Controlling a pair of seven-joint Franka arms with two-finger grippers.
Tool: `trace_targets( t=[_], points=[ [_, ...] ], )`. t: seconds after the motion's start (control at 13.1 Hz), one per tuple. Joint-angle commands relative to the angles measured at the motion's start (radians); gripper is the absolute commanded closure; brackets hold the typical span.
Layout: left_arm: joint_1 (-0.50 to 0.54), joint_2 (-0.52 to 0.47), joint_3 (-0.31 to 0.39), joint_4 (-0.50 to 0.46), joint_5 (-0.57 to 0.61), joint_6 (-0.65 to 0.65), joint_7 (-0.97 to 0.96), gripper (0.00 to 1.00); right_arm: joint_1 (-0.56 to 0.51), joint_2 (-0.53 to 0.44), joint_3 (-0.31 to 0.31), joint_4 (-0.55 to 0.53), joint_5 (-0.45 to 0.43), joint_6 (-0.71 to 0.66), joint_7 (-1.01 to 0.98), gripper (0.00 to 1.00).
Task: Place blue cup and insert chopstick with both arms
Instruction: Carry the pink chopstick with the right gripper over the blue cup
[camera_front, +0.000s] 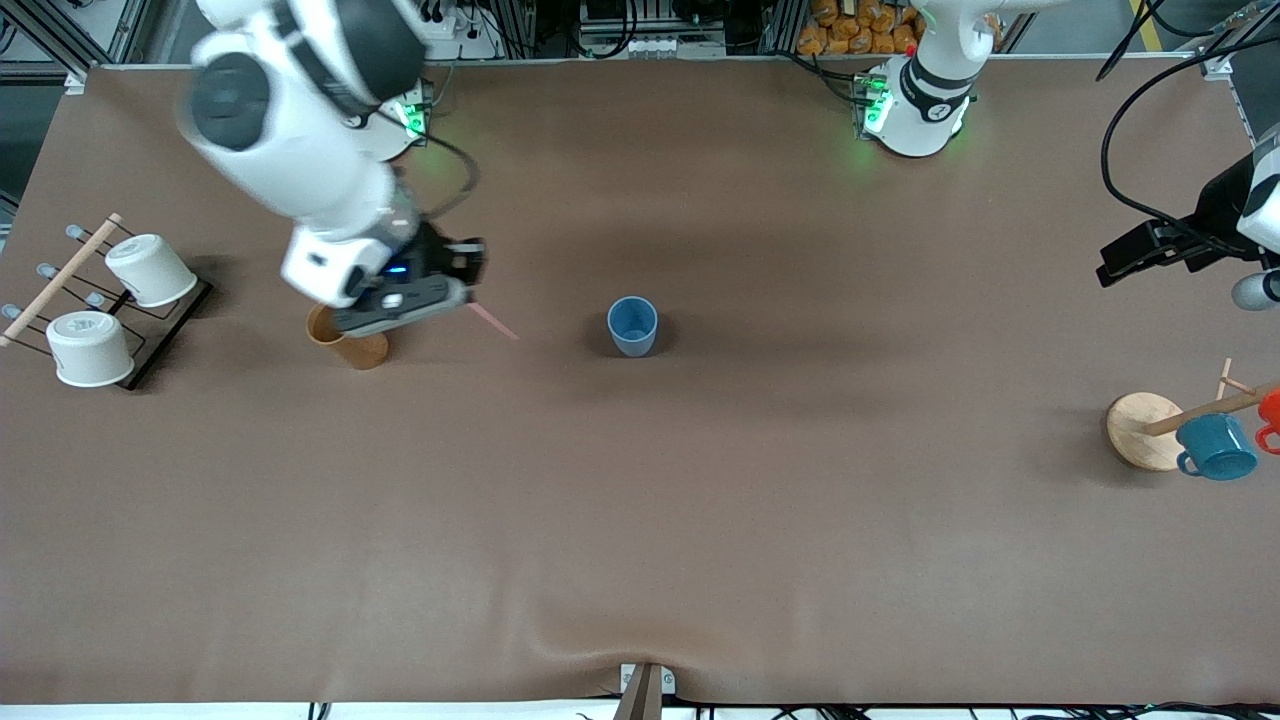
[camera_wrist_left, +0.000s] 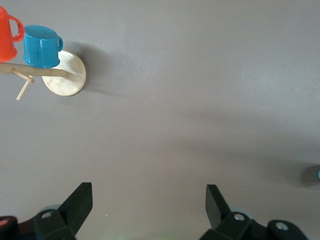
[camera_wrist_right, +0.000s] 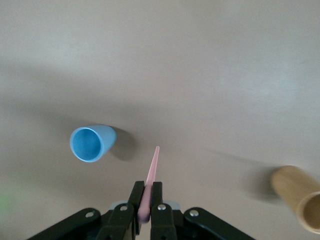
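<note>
I see the right gripper (camera_wrist_right: 148, 200) pinching the chopstick (camera_wrist_right: 152, 172) near its end — light, stiff, slippery — cup (camera_front: 632, 325) at its 3 o'clock, left gripper (camera_wrist_left: 149, 200) wide.

Blue cup (camera_front: 632, 325) upright at mid-table.
Right gripper (camera_front: 462, 283) holds the chopstick (camera_front: 492, 321) above the brown cup (camera_front: 350, 343).

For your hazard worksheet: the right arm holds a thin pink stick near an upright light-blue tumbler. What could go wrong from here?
1. The thin pale-pink chopstick is pinched only at one end by the right gripper, so it could pivot or slip.
2. The small light-blue handleless cup stands free and has a narrow mouth; an off-centre tip could topple it.
3. The brown cylindrical cup sits under that gripper and might get knocked.
</note>
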Motion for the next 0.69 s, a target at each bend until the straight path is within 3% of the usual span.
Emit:
trace_targets(
  t=[0.0, 0.23, 0.61],
  points=[
    [0.006, -0.016, -0.012, -0.012, 0.020, -0.007, 0.016, 0.00, 0.038, 0.028, 0.005, 0.025, 0.011, 0.031, 0.064, 1.00],
    [0.005, -0.015, -0.015, -0.009, 0.020, -0.004, 0.016, 0.00, 0.045, 0.053, 0.041, 0.049, 0.011, 0.058, 0.066, 1.00],
    [0.006, -0.018, -0.015, -0.009, 0.019, -0.004, 0.016, 0.00, 0.188, 0.123, 0.042, 0.051, -0.007, 0.183, 0.234, 1.00]
  ],
)
